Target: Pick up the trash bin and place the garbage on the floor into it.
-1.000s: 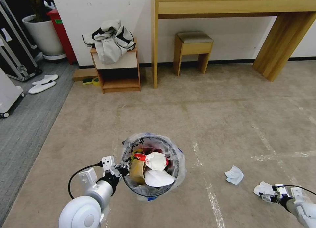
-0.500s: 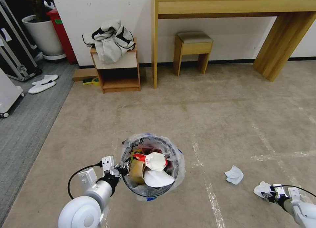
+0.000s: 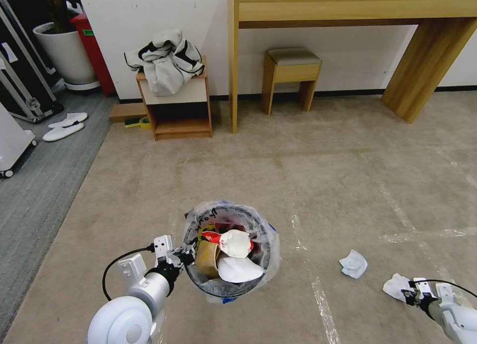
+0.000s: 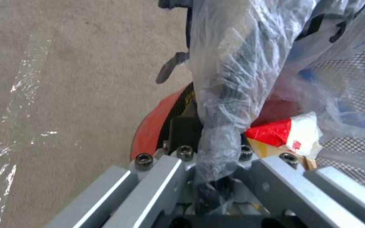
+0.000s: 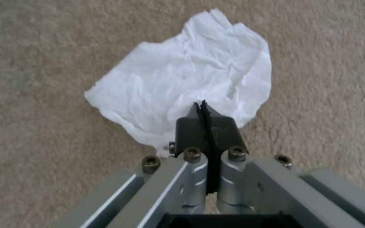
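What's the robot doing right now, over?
Left gripper clamped on trash bin rim. Right gripper shut on white tissue on carpet. Second tissue lies loose between. Nothing blocking.

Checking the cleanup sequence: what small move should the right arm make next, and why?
Probably lift the right hand and swing it toward the trash bin. Its fingers look shut on a white tissue on the floor, and the left hand grips the bin's rim. A second tissue waits.

Crinkled, glossy clear plastic is seen lining the red trash bin (image 3: pixel 226 289); the floor (image 3: pixel 323 185) is covered in matt short-pile carpet crossed by shiny tape; a wrinkled white paper tissue (image 5: pixel 187 82) is pinched by the right hand (image 5: pixel 201 106) of brushed metal.
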Robot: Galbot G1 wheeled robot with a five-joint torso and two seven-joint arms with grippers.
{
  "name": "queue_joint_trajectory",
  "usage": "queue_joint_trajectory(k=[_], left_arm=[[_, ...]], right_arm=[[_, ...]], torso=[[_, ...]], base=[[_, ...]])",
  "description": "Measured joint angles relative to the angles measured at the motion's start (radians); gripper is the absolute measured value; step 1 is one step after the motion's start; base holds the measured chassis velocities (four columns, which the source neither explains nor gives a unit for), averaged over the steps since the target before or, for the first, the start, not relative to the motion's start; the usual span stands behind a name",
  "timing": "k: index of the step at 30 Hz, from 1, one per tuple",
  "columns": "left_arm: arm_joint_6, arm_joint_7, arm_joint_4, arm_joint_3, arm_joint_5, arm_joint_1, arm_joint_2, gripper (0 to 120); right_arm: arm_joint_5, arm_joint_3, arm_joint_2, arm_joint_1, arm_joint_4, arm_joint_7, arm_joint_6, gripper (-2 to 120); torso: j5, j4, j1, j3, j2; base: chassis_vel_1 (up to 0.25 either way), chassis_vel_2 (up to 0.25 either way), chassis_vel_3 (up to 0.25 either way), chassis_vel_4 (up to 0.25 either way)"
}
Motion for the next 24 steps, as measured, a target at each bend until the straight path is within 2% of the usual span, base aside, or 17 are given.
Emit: queue_joint_trajectory(k=[15,17,19,22,24], left_arm=[[-0.001,0.002,-0.001,-0.002,0.001,0.001,0.002,1],[-0.003,0.003,0.001,-0.002,0.002,0.0,0.001,1],[-0.003,0.004,0.002,-0.001,0.003,-0.003,-0.003,1],[-0.003,0.004,0.003,-0.001,0.003,-0.004,-0.004,1],[-0.004,0.004,0.004,-0.001,0.003,-0.004,-0.004,1]], right_arm=[[0.029,0.009,0.002,-0.015,0.029,0.004,0.011,0],[0.046,0.009,-0.002,-0.023,0.038,-0.001,0.026,4],[0.066,0.009,-0.006,-0.031,0.045,-0.005,0.033,17],[0.07,0.009,-0.007,-0.031,0.046,-0.006,0.033,23],[0.072,0.01,-0.008,-0.032,0.05,-0.008,0.028,33]], torso=[[0.0,0.0002,0.0,0.0,0.0],[-0.0001,0.0001,0.0,0.0,0.0],[0.0,0.0,0.0,0.0,0.0],[0.0,0.0,0.0,0.0,0.0],[0.0,0.0001,0.0,0.0,0.0]], base=[[0.0,0.0,0.0,0.0],[0.0,0.0,0.0,0.0],[0.0,0.0,0.0,0.0],[0.0,0.0,0.0,0.0],[0.0,0.0,0.0,0.0]])
